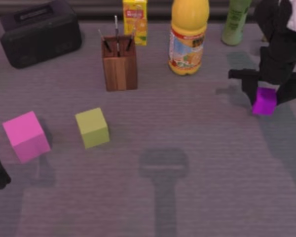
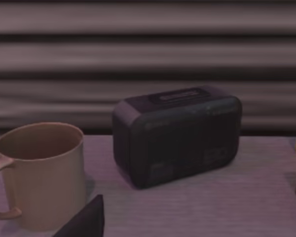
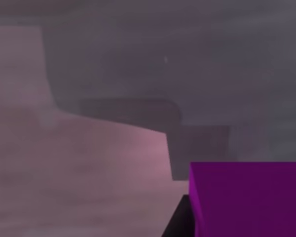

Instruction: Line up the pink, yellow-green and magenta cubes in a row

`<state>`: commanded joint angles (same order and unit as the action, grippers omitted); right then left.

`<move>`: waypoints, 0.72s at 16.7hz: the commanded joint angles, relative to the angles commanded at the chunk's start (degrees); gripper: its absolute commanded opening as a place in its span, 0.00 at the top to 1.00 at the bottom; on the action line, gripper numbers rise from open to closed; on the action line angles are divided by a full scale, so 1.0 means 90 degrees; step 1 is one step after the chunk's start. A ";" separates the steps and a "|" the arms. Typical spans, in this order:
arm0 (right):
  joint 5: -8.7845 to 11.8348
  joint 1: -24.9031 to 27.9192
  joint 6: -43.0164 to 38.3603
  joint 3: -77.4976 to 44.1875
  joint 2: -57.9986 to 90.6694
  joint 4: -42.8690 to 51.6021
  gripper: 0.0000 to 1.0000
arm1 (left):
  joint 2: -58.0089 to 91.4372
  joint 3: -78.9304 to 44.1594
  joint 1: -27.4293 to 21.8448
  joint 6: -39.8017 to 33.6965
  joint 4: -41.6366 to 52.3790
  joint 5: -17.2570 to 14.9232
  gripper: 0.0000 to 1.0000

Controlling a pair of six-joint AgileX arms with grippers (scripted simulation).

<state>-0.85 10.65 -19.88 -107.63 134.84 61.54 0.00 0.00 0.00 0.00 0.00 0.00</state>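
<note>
Right gripper [image 1: 265, 100] pinching the small vivid magenta matte cube [image 1: 264, 101]; left arm parked at the counter's left edge.

The magenta cube sits at about 2 o'clock on the grey counter [image 1: 197, 163], apparently raised above the surface. The large light pink matte cube [image 1: 26, 136] lies at 9 o'clock, with the mid-sized olive yellow-green matte cube [image 1: 92, 127] near it on its 3 o'clock side, apart. Left gripper's fingers: cannot tell.
</note>
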 joint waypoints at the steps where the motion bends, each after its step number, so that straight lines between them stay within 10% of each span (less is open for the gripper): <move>1: 0.0001 0.0007 0.0000 -0.0161 -0.0075 0.0270 1.00 | 0.0000 0.0000 0.0000 0.0000 0.0000 0.0000 0.00; 12: -0.0001 0.0424 -0.0283 -0.0016 -0.0636 0.0550 1.00 | 0.0000 0.0000 0.0000 0.0000 0.0000 0.0000 0.00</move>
<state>-0.85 14.47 -22.43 -107.77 129.12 66.49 0.00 0.00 0.00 0.00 0.00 0.00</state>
